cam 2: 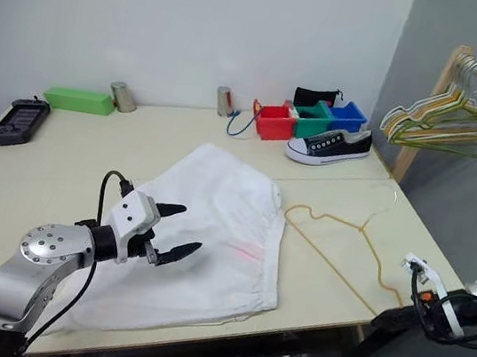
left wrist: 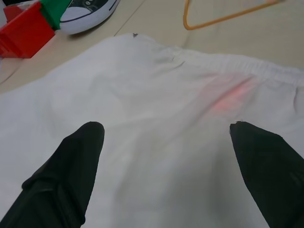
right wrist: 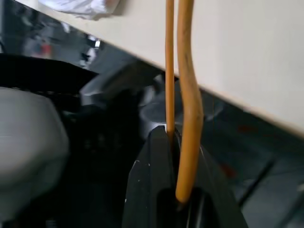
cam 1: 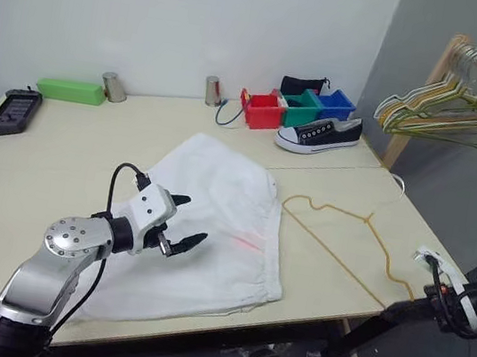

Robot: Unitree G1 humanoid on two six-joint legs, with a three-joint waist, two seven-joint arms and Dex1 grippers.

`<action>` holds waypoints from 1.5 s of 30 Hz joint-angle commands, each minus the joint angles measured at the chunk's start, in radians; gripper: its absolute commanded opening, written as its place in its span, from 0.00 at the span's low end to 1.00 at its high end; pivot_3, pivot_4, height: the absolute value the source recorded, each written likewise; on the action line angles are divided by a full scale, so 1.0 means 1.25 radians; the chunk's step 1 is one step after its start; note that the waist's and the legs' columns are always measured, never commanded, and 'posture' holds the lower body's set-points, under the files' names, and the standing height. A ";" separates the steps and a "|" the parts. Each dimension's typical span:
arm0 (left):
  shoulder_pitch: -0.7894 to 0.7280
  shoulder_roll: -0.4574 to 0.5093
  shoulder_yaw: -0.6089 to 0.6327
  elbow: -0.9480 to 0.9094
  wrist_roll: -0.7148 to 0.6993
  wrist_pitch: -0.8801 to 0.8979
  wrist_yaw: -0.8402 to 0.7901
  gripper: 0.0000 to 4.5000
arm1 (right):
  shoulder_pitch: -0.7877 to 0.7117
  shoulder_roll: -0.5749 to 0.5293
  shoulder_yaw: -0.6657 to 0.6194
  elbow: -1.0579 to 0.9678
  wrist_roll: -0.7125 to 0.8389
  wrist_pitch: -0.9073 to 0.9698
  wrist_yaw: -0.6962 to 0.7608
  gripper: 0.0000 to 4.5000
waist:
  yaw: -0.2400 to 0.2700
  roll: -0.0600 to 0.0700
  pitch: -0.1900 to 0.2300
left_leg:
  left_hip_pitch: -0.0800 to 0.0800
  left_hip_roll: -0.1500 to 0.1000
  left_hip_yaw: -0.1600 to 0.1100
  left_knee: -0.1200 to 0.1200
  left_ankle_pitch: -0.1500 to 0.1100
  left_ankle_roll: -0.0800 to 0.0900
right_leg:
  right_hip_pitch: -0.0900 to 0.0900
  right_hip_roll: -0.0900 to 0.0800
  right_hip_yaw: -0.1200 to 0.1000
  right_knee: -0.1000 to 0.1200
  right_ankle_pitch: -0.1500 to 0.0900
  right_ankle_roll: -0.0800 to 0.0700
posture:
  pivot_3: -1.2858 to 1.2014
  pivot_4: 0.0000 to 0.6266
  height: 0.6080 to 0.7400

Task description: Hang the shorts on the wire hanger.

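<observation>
**Hanger pinched at the table edge, shorts lying free**

At the far left of the table [cam 1: 55, 205] sit a dark handheld device [cam 1: 13, 112] and a green box [cam 1: 71, 91], well away from the work. Nearer the middle, the left gripper [cam 1: 185, 221] hovers over the shorts [cam 1: 223, 221] with its two black fingers [left wrist: 71, 166] spread wide and nothing between them. The shorts lie flat on the table, waistband towards the right, untouched by either gripper as far as the views show.

Just right of the waistband lies the wire hanger [cam 1: 347, 235], its left corner near the fabric but apart from it, its far corner reaching the table's right edge. There the right gripper [right wrist: 173, 142] is clamped tight on the wire, two strands of it running up from between the fingers, with the table edge close behind. Further back stand a sneaker [cam 1: 319, 134], coloured bins [cam 1: 298, 108] and, at the far right, a rack of spare hangers [cam 1: 446, 111].

Risks, as I judge them: the wire is thin and held at one corner only, so it may twist or swing in the grip when lifted, and its hook could snag the waistband and drag the shorts. The fabric is thin and limp; a pinch by the left gripper may gather both layers and close off the waist opening the hanger must pass through. The hanger being held off the table's edge, a slip would drop it to the floor.
</observation>
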 commanded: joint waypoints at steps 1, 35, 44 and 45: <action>0.023 0.002 0.051 -0.054 -0.034 0.036 0.025 1.00 | 0.056 -0.025 -0.012 -0.063 0.078 0.050 0.020 0.00 | 0.004 -0.001 0.000 | 0.000 0.000 0.000 0.000 0.000 0.000 | 0.000 0.000 0.000 0.000 0.000 0.000 | 0.41 0.09 1.00; 0.043 0.057 0.048 -0.054 -0.048 0.032 -0.007 1.00 | 0.190 -0.011 -0.164 -0.001 0.210 0.102 -0.132 0.00 | 0.080 -0.004 0.007 | -0.003 -0.001 0.005 0.000 -0.011 0.007 | -0.004 -0.003 0.000 -0.013 -0.005 0.001 | 0.41 0.10 1.00; 0.035 0.063 0.044 -0.039 -0.048 0.023 -0.017 1.00 | 0.301 -0.011 -0.226 -0.129 0.290 0.132 -0.166 0.00 | 0.083 -0.005 0.009 | -0.003 0.000 0.005 0.000 -0.015 0.002 | -0.004 -0.003 0.001 -0.013 -0.006 0.001 | 0.41 0.11 1.00; 0.036 0.066 0.045 -0.039 -0.048 0.022 -0.019 1.00 | 0.290 0.000 -0.228 -0.131 0.298 0.140 -0.173 0.00 | 0.082 -0.006 0.009 | -0.003 0.000 0.005 0.001 -0.015 0.002 | -0.004 -0.003 0.000 -0.013 -0.006 0.001 | 0.41 0.11 1.00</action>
